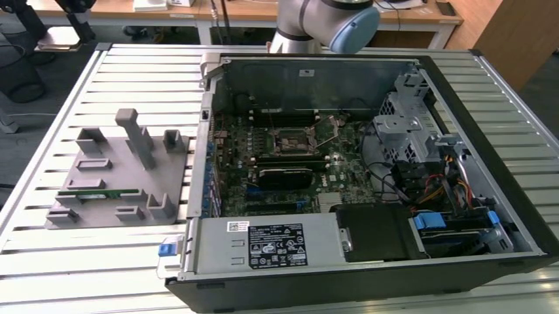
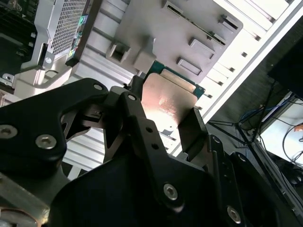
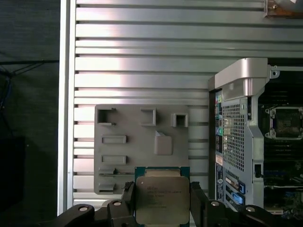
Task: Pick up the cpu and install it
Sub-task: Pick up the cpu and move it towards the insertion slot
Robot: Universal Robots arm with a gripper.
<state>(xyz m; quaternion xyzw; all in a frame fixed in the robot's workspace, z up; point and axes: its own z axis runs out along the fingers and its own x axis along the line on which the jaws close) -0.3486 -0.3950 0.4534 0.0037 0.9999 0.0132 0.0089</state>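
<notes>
The cpu (image 3: 162,198) is a flat square chip with a shiny metal top and a green edge. My gripper (image 3: 162,202) is shut on it, with one black finger (image 3: 128,195) on each side. In the second wrist view the cpu (image 2: 168,101) sits the same way in the gripper (image 2: 165,120). It hangs high above the grey fixture plate (image 3: 142,151) on the slatted table. The open socket (image 3: 286,123) on the motherboard lies off to the side inside the computer case; in the exterior view the socket (image 1: 292,139) is at the board's middle.
The open computer case (image 1: 349,176) fills the exterior view's right, with a drive cage (image 1: 410,124), cables and a black heatsink block (image 1: 284,176). The fixture plate (image 1: 114,176) with upright posts holds a green memory stick (image 1: 109,193). The arm (image 1: 323,19) stands behind the case.
</notes>
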